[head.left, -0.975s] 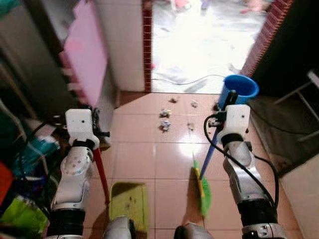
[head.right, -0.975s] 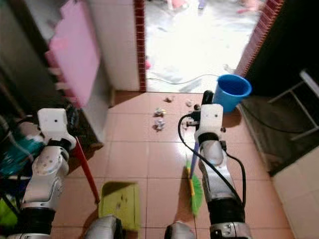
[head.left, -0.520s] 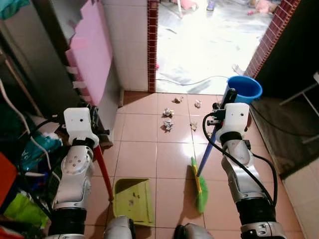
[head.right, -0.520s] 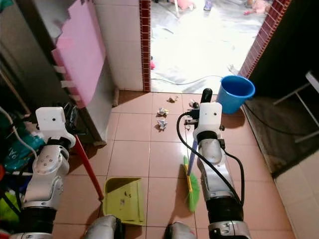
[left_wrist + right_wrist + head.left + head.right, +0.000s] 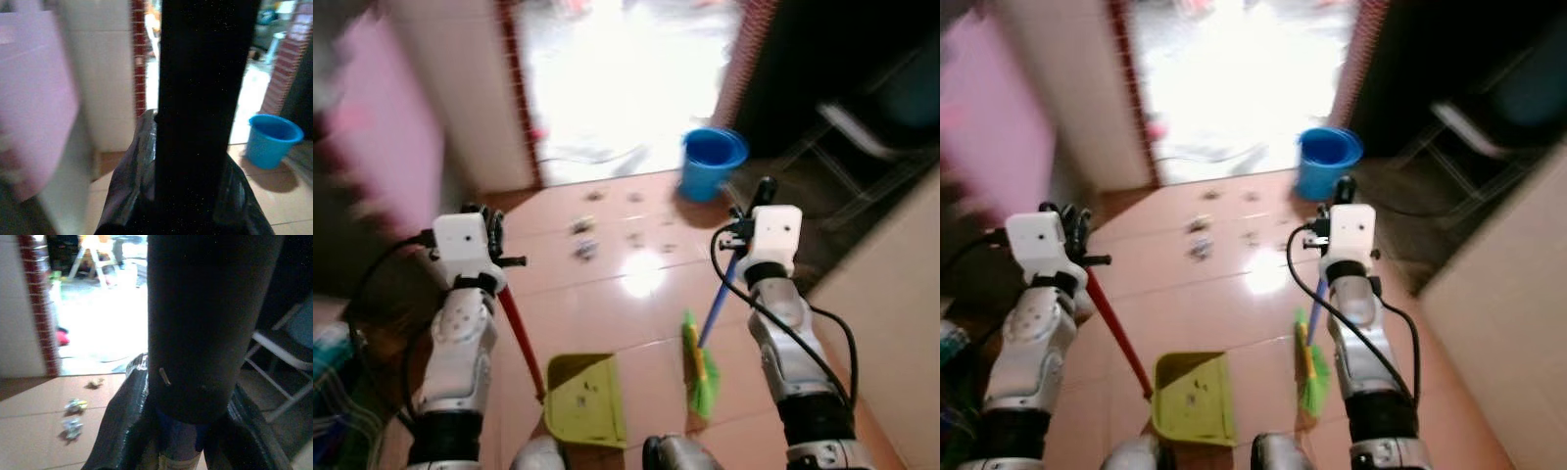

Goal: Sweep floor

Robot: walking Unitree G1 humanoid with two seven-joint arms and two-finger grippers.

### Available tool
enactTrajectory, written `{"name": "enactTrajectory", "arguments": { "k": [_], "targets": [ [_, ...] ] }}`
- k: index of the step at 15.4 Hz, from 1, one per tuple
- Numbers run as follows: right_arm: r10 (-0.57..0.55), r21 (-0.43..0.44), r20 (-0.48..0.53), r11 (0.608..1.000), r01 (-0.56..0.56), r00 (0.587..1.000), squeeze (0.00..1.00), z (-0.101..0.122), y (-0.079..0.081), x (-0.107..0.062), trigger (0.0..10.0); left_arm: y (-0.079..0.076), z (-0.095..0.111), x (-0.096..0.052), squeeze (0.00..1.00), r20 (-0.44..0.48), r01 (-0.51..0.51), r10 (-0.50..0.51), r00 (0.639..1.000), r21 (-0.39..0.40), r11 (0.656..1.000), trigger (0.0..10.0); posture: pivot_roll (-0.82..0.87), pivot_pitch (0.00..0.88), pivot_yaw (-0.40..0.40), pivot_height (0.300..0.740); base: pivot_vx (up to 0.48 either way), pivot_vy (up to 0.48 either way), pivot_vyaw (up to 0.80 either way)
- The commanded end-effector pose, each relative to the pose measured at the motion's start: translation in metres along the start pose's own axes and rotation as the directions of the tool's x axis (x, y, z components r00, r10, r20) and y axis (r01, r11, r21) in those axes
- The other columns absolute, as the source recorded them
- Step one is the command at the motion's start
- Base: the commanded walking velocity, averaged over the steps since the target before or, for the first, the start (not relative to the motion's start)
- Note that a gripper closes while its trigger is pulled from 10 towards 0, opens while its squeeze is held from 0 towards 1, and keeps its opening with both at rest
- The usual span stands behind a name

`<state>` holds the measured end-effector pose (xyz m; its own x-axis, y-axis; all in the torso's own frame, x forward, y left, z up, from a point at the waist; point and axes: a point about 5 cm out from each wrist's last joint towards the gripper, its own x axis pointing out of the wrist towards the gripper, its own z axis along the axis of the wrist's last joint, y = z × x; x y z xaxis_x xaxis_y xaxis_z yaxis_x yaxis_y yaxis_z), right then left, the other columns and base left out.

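My right gripper (image 5: 745, 245) is shut on the blue handle of a broom (image 5: 717, 309), whose green bristles (image 5: 702, 378) rest on the orange tiles by my feet. My left gripper (image 5: 490, 257) is shut on the red handle (image 5: 519, 338) of a yellow-green dustpan (image 5: 585, 398) standing on the floor to the left of the broom. Several crumpled paper scraps (image 5: 583, 241) lie ahead near the bright doorway and appear again (image 5: 73, 423) in the right wrist view. Each wrist view has a dark handle (image 5: 205, 98) (image 5: 210, 323) between black fingers (image 5: 132, 196). The head views are blurred.
A blue bucket (image 5: 713, 162) stands at the right side of the doorway, beyond the scraps. A pink foam board (image 5: 382, 147) leans on the left wall. A chair (image 5: 288, 357) stands in the dark area on the right. A pale wall (image 5: 891, 294) rises close on the right.
The whole picture has swung and blurred, so the camera has turned to the right. Both grippers keep their hold, and broom and dustpan stay in place before my feet.
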<state>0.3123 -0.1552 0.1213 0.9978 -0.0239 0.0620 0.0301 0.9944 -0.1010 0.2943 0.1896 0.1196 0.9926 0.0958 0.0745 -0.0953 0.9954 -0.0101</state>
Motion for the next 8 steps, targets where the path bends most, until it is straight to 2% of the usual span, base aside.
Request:
{"name": "enactTrajectory", "arguments": {
  "k": [1,2,7,8],
  "targets": [
    [-0.013,-0.027,0.040,1.000,0.014,0.999,0.00,0.0075,-0.0066,0.0025,10.0,-0.0070,0.0158,0.0044,0.00,0.067,0.031,-0.031,0.997,-0.008,0.999,10.0,0.02,0.078,-0.016,0.740,0.379,0.000,-0.80],
    [-0.014,-0.027,0.041,1.000,0.015,0.999,0.00,0.0080,-0.0075,0.0030,10.0,-0.0076,0.0162,0.0050,0.00,0.066,0.030,-0.030,0.997,-0.004,1.000,10.0,0.01,0.080,-0.017,0.740,0.379,0.000,-0.80],
    [0.032,-0.047,0.067,0.998,-0.029,0.997,0.00,0.0128,-0.0046,0.0040,10.0,-0.0096,0.0185,0.0075,0.00,0.070,0.028,-0.027,0.997,-0.013,1.000,10.0,0.00,0.087,-0.019,0.740,0.418,0.000,0.00],
    [0.046,-0.055,0.076,0.998,-0.042,0.996,0.00,0.0138,-0.0030,0.0037,10.0,-0.0102,0.0184,0.0074,0.00,0.069,0.026,-0.025,0.997,-0.018,1.000,10.0,0.00,0.089,-0.017,0.740,0.412,0.240,0.43]
  ]
}}
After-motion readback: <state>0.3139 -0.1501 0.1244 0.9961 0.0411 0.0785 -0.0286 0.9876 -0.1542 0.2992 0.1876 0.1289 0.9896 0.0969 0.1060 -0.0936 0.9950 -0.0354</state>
